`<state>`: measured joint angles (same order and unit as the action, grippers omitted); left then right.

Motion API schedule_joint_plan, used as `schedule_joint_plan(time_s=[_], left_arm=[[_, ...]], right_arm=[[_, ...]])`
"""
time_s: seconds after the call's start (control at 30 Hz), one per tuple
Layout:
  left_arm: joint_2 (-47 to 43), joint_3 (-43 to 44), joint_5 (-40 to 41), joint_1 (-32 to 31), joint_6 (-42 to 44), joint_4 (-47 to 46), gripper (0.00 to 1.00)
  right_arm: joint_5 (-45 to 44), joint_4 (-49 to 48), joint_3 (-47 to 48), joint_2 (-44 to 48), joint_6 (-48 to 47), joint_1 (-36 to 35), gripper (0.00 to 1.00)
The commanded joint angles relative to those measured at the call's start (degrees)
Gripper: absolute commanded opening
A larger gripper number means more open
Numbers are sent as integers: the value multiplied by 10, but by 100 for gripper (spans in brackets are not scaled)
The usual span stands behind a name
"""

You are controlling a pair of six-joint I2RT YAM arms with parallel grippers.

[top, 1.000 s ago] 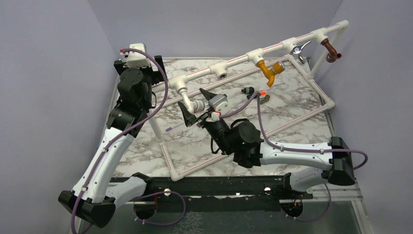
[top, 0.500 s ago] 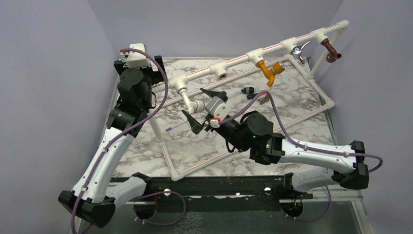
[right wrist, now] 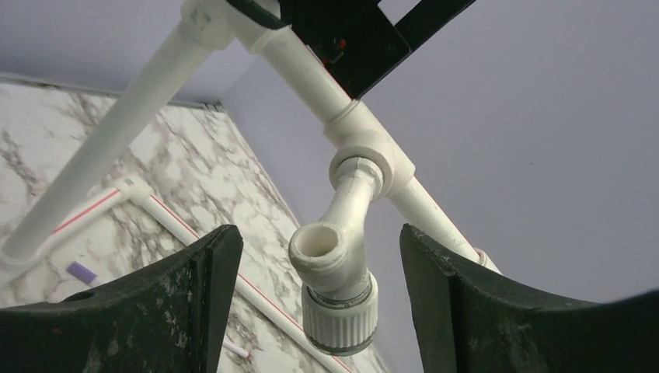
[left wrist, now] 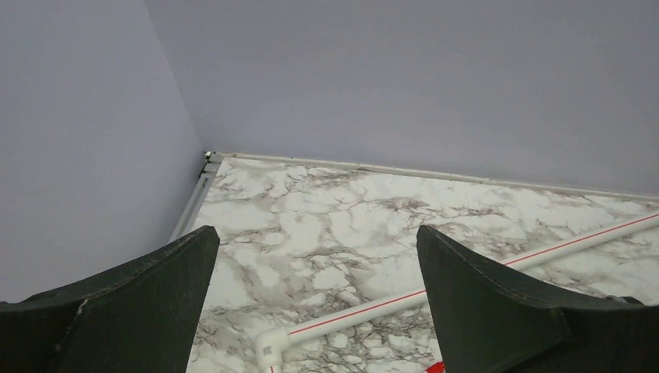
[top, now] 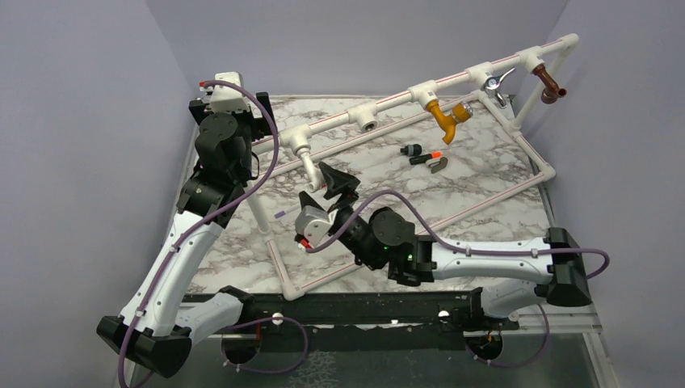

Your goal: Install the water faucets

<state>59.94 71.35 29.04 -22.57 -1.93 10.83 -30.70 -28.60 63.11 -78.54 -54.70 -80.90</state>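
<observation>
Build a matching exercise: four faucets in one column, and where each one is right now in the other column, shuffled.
Faucets
1. white faucet
2. mustard-yellow faucet
3. black-and-orange faucet
4. brown faucet

Places
A. lying loose on the marble tabletop
B. far-right top corner of the pipe frame
C. between the open fingers of the right end effector
D. hanging midway along that frame's top run

Pairs: 1-C, 2-D, 3-A, 4-B
</observation>
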Motion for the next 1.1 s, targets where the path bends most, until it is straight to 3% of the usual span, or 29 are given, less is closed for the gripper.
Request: schedule_joint_plan(time_s=[0.0, 0.13, 0.4, 0.47, 0.53, 0.57, 0.73, 1.07], left_arm=[[-1, 4, -13, 2, -3, 8, 99], [-1, 5, -13, 2, -3, 9, 99], [-2, 4, -14, 2, -4, 8, 99], [-2, 5, -14, 2, -4, 9, 99], [-3, 5, -13, 2, -4, 9, 99], [-3, 5, -12, 2, -4, 9, 99], [-4, 5, -12, 2, -4, 9, 99], [-4, 5, -12, 2, -3, 9, 99]], right_arm=[[-80, -138, 4, -44, -102, -3, 74], [-121, -204, 15, -78, -147, -2, 67], [-134, -217, 23, -95, -135, -1, 43], [-133, -215, 24, -95, -122, -1, 31], [-139, -218, 26, -97, -102, -2, 6], [-144, -224, 26, -98, -90, -1, 1], [-168, -329, 10, -106, -27, -1, 1], [-208, -422, 0, -114, 218, -1, 0]])
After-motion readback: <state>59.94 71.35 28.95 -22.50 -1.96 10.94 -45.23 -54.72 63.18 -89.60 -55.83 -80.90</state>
